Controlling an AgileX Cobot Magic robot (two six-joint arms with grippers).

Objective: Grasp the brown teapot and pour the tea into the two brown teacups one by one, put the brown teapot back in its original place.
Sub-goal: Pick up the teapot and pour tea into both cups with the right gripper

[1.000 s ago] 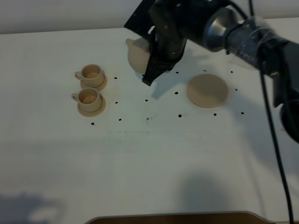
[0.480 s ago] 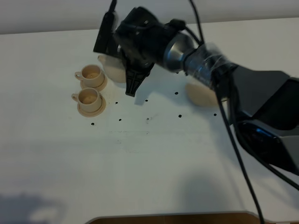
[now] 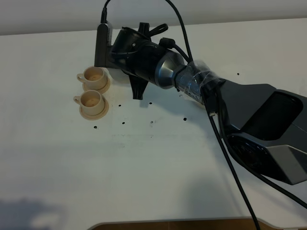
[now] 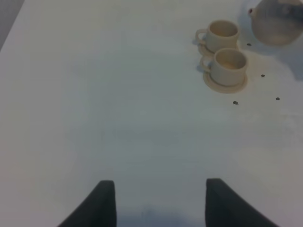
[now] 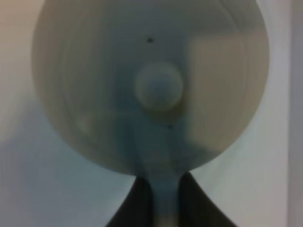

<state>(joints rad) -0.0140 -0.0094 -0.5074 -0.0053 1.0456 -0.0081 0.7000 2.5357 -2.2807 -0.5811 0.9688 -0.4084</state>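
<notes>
Table (image 3: 158, 163) is wide, white and mostly bare, dotted with small dark marks. The right arm (image 3: 249, 110) reaches across the middle to the left side. The teapot (image 4: 277, 23) is held just beside the far cup (image 3: 94, 75), with the right gripper (image 5: 164, 208) clamped on its loop handle. From above, the arm hides nearly all of the pot, and its saucer is out of sight too. No clear tilt toward a cup shows.

The grasp looks done and the carry to the cups nearly so. By my reading, both pours and the return are left. I cannot tell whether either cup holds tea. The near cup (image 3: 91, 99) sits just in front of the far one, each on its own small saucer, rims close together. The left gripper (image 4: 158, 203) stands open and empty over bare table, well apart from the cups.

For room, the table's far edge runs near behind pot and cups, so there is little slack that way. Open surface lies to the front and right for the swing back. The tight spot is the cups' closeness: a spout aimed at one passes just beside the other.
</notes>
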